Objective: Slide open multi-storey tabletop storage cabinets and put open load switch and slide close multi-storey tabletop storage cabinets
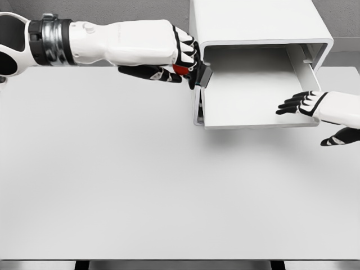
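Note:
A white tabletop storage cabinet (259, 22) stands at the back right of the table, its top drawer (253, 115) pulled out toward me and showing a bare white floor. My left hand (183, 64) reaches in from the upper left, fingers curled around a small red and dark load switch (181, 70), right by the cabinet's left front edge. A dark part of the switch (203, 77) pokes out beside the drawer's left wall. My right hand (298, 104) comes in from the right with fingers stretched flat over the drawer's right front edge, thumb (337, 136) hanging below.
The wide white table (140, 185) spreads in front of the cabinet. Its front edge runs along the bottom of the view, with dark legs showing beneath.

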You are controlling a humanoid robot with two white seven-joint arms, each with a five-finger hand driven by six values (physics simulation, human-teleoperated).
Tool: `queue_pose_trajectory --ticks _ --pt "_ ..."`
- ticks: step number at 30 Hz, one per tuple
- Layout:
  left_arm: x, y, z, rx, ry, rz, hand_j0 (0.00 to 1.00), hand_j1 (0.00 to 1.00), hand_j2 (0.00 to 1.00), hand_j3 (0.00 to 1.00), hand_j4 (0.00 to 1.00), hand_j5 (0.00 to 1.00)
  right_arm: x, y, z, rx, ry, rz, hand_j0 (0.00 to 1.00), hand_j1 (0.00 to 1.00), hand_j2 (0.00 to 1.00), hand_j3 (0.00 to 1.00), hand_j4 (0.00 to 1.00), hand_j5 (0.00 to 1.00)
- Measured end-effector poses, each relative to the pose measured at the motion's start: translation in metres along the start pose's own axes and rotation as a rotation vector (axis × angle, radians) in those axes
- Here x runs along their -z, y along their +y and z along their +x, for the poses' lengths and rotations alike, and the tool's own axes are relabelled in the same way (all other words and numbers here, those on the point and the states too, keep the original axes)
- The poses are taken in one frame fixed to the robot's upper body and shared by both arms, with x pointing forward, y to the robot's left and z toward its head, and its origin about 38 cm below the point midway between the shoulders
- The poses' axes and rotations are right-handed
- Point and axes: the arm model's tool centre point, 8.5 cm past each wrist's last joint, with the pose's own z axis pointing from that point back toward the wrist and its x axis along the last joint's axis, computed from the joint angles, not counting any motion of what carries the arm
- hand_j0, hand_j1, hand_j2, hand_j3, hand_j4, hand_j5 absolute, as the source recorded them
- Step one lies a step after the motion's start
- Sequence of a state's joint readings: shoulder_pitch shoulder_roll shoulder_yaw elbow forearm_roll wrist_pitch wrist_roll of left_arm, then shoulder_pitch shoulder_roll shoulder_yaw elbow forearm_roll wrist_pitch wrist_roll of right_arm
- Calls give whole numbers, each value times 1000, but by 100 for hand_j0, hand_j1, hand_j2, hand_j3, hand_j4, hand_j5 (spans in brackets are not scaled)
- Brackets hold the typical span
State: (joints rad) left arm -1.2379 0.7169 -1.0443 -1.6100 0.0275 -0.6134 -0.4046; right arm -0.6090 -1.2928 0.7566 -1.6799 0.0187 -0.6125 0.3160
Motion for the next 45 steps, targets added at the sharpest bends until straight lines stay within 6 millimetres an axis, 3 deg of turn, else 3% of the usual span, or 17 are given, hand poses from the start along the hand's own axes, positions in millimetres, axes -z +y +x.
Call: queue_pose_trajectory --ticks 13,37,45 --pt "34 2 -4 4 -40 1 45 45 45 45 45 45 2 6 1 14 -6 9 100 100 100 100 100 100" --pt "95 -33 -36 -42 -12 -100 45 45 45 45 45 45 9 8 3 23 -24 -6 100 100 100 100 100 100" --pt "102 -38 -45 -46 13 -116 45 45 45 45 45 45 8 8 3 23 -22 -5 100 100 100 100 100 100"
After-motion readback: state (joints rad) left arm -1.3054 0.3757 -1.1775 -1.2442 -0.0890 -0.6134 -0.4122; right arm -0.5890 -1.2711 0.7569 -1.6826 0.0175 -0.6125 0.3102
